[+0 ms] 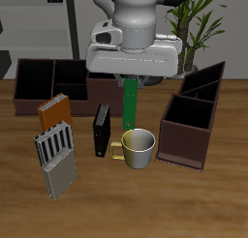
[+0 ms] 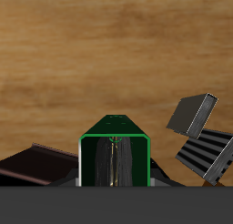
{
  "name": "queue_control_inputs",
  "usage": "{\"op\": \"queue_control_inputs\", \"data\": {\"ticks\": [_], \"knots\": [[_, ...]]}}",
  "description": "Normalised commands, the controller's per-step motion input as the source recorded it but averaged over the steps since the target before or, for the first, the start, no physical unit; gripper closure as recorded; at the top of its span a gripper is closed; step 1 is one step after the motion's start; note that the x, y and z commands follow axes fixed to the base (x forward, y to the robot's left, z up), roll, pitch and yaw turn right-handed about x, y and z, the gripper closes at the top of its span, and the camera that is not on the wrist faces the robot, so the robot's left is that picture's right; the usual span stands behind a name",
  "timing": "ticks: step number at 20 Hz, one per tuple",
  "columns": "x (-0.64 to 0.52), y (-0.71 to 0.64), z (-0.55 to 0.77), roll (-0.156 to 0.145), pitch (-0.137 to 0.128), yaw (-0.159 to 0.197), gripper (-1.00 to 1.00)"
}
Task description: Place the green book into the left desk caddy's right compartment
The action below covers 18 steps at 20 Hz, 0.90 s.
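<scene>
The green book [image 1: 130, 104] hangs upright from my gripper [image 1: 131, 81], which is shut on its top end, above the table behind the mug and beside the black book. In the wrist view the green book [image 2: 114, 153] shows end-on, bright green rim around a dark face. The left desk caddy [image 1: 182, 145], dark reddish-brown with two open bins, stands apart from the book, beside the mug. A dark corner of it shows in the wrist view [image 2: 36, 164].
A pale mug [image 1: 139, 147] stands in front of the held book. A black book [image 1: 102, 131], an orange book [image 1: 53, 111] and a grey slatted rack [image 1: 56, 157] lie beside it. The long three-bin brown caddy [image 1: 48, 95] stands farther back. A plant [image 1: 199, 19] is behind.
</scene>
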Motion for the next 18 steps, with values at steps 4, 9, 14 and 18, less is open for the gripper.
{"op": "queue_control_inputs", "data": {"ticks": [4, 9, 14, 18], "knots": [[-0.43, 0.16, 0.39, -0.057, -0.035, -0.032, 1.0], [-0.45, 0.29, 0.33, 0.005, -0.017, -0.034, 1.0], [-0.35, 0.31, 0.19, 0.016, -0.033, 0.013, 1.0], [-0.23, 0.3, 0.09, 0.029, -0.007, 0.019, 1.0]]}}
